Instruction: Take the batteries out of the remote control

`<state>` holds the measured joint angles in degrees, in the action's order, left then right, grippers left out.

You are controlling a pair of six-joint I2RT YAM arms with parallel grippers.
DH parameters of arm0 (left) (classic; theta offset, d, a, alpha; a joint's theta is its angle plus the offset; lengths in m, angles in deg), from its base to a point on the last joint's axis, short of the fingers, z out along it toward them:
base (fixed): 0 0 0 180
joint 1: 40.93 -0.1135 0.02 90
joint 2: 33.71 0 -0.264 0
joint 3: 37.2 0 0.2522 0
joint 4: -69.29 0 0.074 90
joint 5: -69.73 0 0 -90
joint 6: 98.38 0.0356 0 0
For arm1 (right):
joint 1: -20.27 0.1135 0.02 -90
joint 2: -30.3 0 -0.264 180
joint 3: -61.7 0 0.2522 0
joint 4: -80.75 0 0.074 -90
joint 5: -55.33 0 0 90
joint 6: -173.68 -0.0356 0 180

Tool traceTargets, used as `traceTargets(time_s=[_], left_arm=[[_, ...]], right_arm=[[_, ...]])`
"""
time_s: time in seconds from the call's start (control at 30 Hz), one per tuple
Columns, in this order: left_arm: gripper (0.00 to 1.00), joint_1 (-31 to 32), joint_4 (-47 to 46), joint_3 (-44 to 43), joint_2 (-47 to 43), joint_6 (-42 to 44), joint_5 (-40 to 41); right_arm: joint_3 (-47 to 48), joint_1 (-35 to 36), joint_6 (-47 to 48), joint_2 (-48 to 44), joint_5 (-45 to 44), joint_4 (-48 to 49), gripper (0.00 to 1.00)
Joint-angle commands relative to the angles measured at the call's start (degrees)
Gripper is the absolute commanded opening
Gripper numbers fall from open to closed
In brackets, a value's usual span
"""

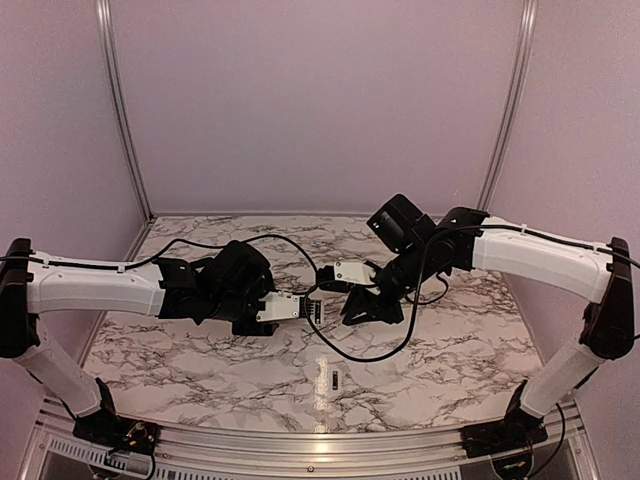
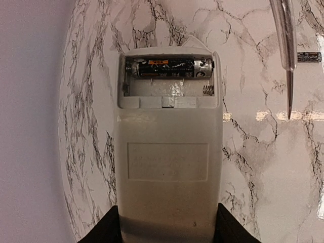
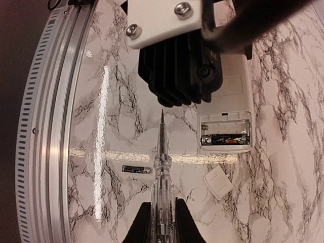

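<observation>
My left gripper (image 2: pixel 168 223) is shut on the near end of the white remote control (image 2: pixel 167 152), held back side up above the table. Its compartment is open. One dark battery (image 2: pixel 169 67) lies in the far slot, and the near slot is empty with a bare spring. The other battery (image 3: pixel 136 169) lies loose on the marble; it also shows in the top view (image 1: pixel 333 380). My right gripper (image 3: pixel 162 217) is shut on a clear screwdriver (image 3: pixel 162 167), its tip pointing beside the remote (image 3: pixel 228 96), not touching it.
The small white cover piece (image 3: pixel 217 182) lies on the marble just beyond the remote's open end. The left wrist's black body (image 3: pixel 177 71) hangs close ahead of the screwdriver tip. A black cable (image 1: pixel 350 350) loops over the table. A metal rail (image 3: pixel 50 126) edges the table.
</observation>
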<state>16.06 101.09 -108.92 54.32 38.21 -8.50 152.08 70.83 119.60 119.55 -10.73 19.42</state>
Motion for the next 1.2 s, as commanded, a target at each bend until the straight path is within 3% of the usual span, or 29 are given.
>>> traceTargets(time_s=[0.0,0.33,0.57,0.9,1.17], left_arm=[[0.21,0.3,0.5,0.1,-2.8,-1.9,-3.3],[0.21,0.3,1.3,-0.8,-3.9,-9.3,-4.3],[0.21,0.3,1.7,-1.6,-4.3,-13.5,-2.9],[0.19,0.3,3.3,-5.3,0.0,-19.5,2.9],[0.20,1.9,3.1,-5.8,1.7,-23.2,8.1]], right_arm=[[-1.1,0.1,-3.6,-4.0,-1.4,4.2,0.00],[-5.6,0.1,-10.0,-11.1,-5.8,10.1,0.00],[-11.3,0.2,-22.3,-19.3,-12.4,16.0,0.00],[-10.6,0.2,-41.1,-19.4,-13.8,13.0,0.00],[-4.8,0.2,-53.0,-15.1,-13.3,1.9,0.00]])
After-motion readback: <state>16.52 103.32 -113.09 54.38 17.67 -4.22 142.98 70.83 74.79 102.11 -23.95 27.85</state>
